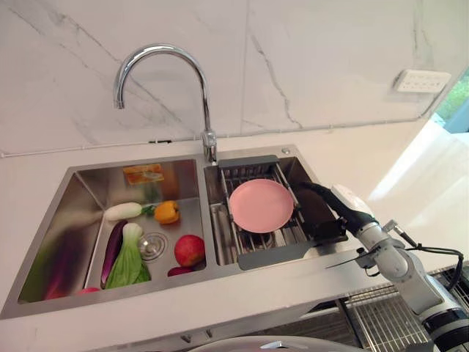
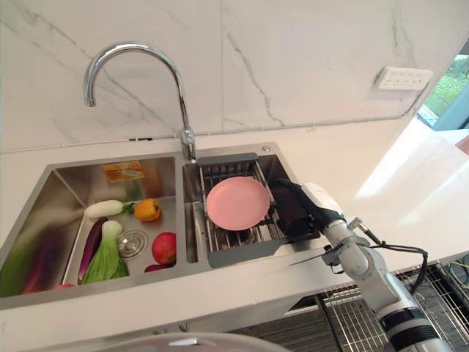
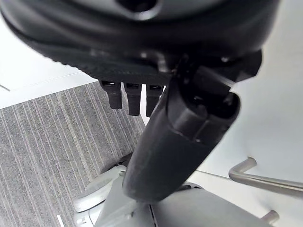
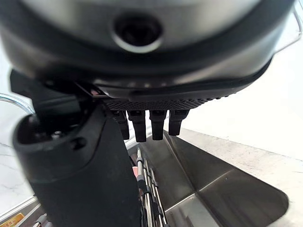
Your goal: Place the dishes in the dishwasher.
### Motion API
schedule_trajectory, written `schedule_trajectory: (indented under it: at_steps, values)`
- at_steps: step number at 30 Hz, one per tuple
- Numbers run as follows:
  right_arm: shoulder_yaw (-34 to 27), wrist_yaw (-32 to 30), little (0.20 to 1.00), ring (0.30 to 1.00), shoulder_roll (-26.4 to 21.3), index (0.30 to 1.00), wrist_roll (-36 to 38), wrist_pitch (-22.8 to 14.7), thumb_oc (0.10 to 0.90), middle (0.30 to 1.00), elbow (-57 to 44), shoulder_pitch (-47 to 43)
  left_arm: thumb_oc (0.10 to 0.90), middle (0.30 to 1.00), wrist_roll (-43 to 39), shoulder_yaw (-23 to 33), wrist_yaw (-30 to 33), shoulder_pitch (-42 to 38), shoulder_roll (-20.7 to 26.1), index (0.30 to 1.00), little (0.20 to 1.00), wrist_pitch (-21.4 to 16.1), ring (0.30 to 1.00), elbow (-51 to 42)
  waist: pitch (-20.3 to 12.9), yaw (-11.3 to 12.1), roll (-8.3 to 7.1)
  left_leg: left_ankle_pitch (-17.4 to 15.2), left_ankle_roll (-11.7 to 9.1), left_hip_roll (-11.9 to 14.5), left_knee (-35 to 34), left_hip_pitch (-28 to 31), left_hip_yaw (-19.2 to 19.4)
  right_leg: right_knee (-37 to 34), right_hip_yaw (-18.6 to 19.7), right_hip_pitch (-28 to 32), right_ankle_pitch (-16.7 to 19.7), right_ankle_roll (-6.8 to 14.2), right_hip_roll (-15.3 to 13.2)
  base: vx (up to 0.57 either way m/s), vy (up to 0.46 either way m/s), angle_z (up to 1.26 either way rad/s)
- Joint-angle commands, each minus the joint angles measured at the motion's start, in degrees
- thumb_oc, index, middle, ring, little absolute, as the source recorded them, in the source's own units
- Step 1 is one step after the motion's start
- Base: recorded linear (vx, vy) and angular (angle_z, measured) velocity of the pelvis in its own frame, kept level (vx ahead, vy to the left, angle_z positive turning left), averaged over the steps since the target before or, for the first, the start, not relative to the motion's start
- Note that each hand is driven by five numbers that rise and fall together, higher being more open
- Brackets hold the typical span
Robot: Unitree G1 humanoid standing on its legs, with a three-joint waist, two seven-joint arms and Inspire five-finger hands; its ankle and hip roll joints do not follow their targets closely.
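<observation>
Pink plate (image 1: 260, 205) flat on sink rack (image 1: 249, 253)

A double steel sink (image 2: 192, 260) sat in a white counter (image 2: 352, 169), its tap (image 2: 139, 73) arched over the left basin. In the right basin a wire rack (image 2: 234, 235) carried one pink plate (image 2: 237, 203). The right hand (image 2: 297, 209) reached in from the right — its dark fingers were still short of the plate. The left basin held vegetables and fruit — an eggplant (image 2: 91, 246), bok choy (image 2: 104, 257), an orange pepper (image 2: 147, 210) and a red apple (image 2: 164, 248).
</observation>
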Motion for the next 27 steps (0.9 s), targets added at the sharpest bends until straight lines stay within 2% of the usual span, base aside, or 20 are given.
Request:
schedule_trajectory:
  at_steps: [1,15,27]
  values:
    - [1.5,-5.1,0.900,0.900,-4.3,0.900,-2.4,-2.5,0.800,0.900,-0.6,-10.6,0.800,0.900,1.3,-5.0,-0.6,-3.1,-2.2,0.900,0.900,-1.3,0.900,2.6,1.7,2.2,1.04,-5.0,0.0,1.5,1.4,0.3,-1.3,1.5,-2.2,-1.4,-3.3,4.4,-4.7,0.00,0.000,0.00]
    - [7.3,-8.0,0.900,0.900,-3.9,0.900,-8.3,-0.5,0.800,0.900,3.7,-15.9,0.800,0.900,1.3,-5.2,0.8,-3.1,-1.6,0.900,0.900,-1.2,0.900,2.5,2.1,3.3,0.93,-5.0,0.0,1.4,1.5,0.0,-1.9,1.4,-2.8,-1.1,-3.5,4.4,-4.8,0.00,0.000,0.00]
    - [14.3,-7.9,0.900,0.900,-7.8,0.900,-14.6,-0.5,0.800,0.900,5.3,-20.1,0.800,0.900,0.9,-5.2,1.4,-3.0,-1.1,0.900,0.900,-1.3,0.900,2.6,2.3,4.1,0.49,-5.3,-0.1,1.4,1.5,0.0,-2.5,1.4,-3.4,-0.7,-3.8,4.4,-4.8,0.00,0.000,0.01]
